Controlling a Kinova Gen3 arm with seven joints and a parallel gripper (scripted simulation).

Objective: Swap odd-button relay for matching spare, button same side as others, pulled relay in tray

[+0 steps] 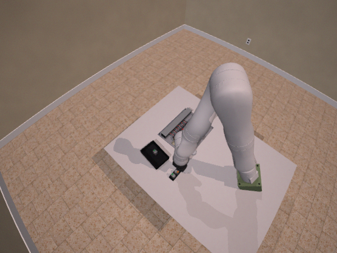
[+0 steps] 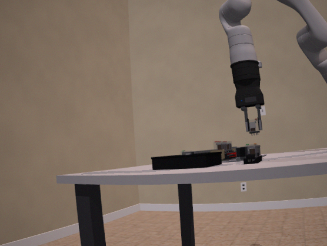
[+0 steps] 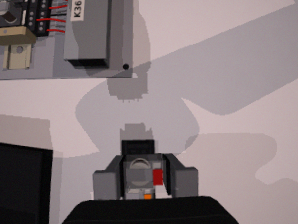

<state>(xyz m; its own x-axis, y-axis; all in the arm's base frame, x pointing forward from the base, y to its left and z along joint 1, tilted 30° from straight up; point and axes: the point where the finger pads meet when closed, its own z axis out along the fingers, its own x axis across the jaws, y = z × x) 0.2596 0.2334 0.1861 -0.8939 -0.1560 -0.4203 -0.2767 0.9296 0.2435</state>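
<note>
My gripper (image 2: 254, 125) (image 3: 144, 168) is shut on a grey spare relay with a red button (image 3: 157, 176). The relay's blades point down, clear of everything, above the black spare holder (image 1: 171, 178) (image 2: 247, 160). In the holder stand a relay with a green button (image 1: 173, 174) and one with an orange button (image 1: 177, 171) (image 3: 147, 196). A relay with a green button (image 1: 155, 151) lies in the black tray (image 1: 157, 163) (image 2: 186, 162) (image 3: 22, 185). The relay row (image 2: 223, 146) shows red at its tops; the arm hides most of it in the top view, and its open socket cannot be made out.
The grey panel (image 3: 45, 66) stands behind the tray and holder, with a long grey cover (image 1: 177, 121) (image 3: 87, 37) and red wires (image 1: 179, 128). The tray lies beside the holder, its raised walls facing it. The arm's green base (image 1: 250, 186) is at the right.
</note>
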